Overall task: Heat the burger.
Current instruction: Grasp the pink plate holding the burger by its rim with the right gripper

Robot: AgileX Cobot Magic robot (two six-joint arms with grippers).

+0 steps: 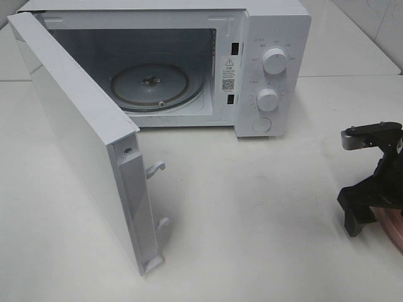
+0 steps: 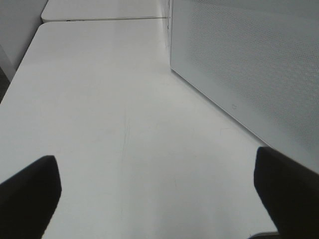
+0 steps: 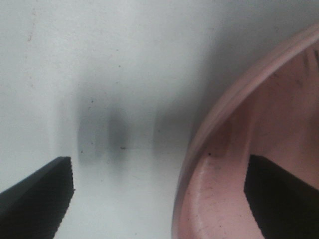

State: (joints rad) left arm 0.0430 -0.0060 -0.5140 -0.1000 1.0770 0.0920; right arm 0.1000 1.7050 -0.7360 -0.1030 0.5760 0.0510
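The burger is out of view in all three views. At the right edge of the exterior view my right gripper [image 1: 370,217] hangs low over the rim of a pink plate [image 1: 393,229]. The right wrist view shows this gripper [image 3: 159,199] open and straddling the plate's rim [image 3: 209,139], one finger over the bare table and the other inside the plate. My left gripper [image 2: 157,199] is open above bare white table with nothing between its fingers. It does not appear in the exterior view.
A white microwave [image 1: 271,63] stands at the back with its door [image 1: 82,126] swung wide toward the front left. Its glass turntable [image 1: 154,85] is bare. The door's perforated outer face [image 2: 249,64] rises beside my left gripper. White table [image 1: 252,220] lies in front.
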